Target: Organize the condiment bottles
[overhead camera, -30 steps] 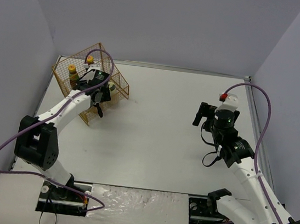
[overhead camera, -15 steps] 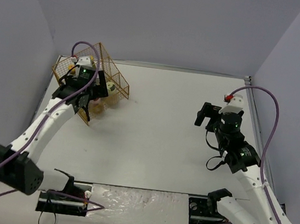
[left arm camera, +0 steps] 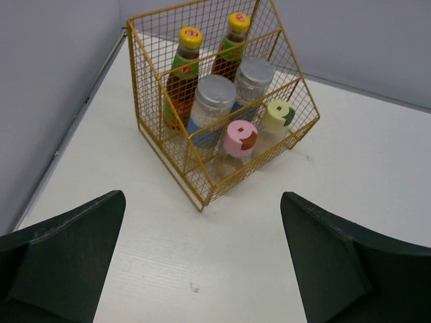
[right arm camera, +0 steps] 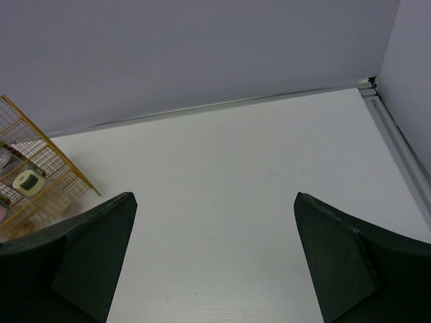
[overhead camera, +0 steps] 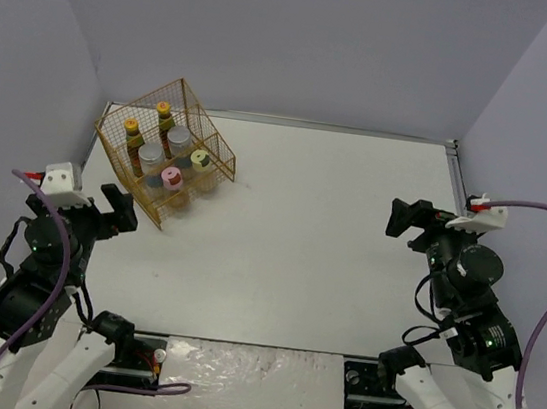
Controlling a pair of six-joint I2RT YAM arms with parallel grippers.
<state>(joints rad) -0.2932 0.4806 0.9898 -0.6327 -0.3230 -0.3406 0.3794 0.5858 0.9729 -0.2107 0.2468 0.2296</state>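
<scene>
We find all six condiment bottles upright inside the gold wire basket (left arm camera: 158,128) at the far left corner of the white worktop (overhead camera: 299,238). Two dark yellow-capped bottles (left arm camera: 182,74) stand at the rear and two clear silver-lidded bottles (left arm camera: 215,94) in the middle. The pink-capped bottle (left arm camera: 240,138) and the pale green-capped bottle (left arm camera: 277,116) stand in front. The left jaws and right jaws stand wide, holding nothing, well apart from the basket.

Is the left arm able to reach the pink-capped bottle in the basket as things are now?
Probably yes. The left tool is open and faces the wire basket with nothing between them. The pink-capped bottle stands in the front row, its top uncovered, so a grasp from above looks free.
</scene>
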